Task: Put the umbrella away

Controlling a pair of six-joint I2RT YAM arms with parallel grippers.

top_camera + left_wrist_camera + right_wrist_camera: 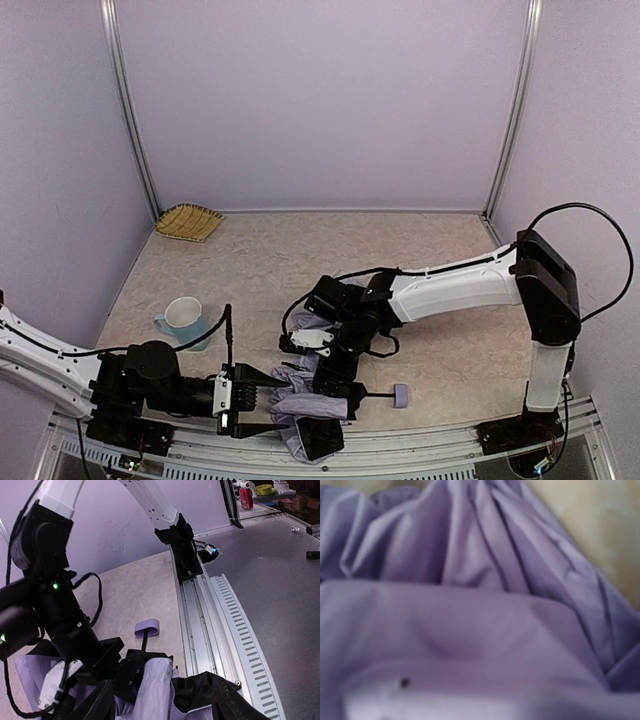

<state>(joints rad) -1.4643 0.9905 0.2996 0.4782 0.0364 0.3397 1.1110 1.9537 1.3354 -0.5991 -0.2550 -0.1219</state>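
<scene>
Beige tabletop [400,260], crumpled umbrella [315,408] — left gripper [278,402] splayed around it

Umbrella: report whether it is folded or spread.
Collapsed, not neatly folded: the umbrella lies with lavender fabric bunched loosely, black lining exposed, handle sticking out.

Umbrella [485,570], blurred at close range
</scene>
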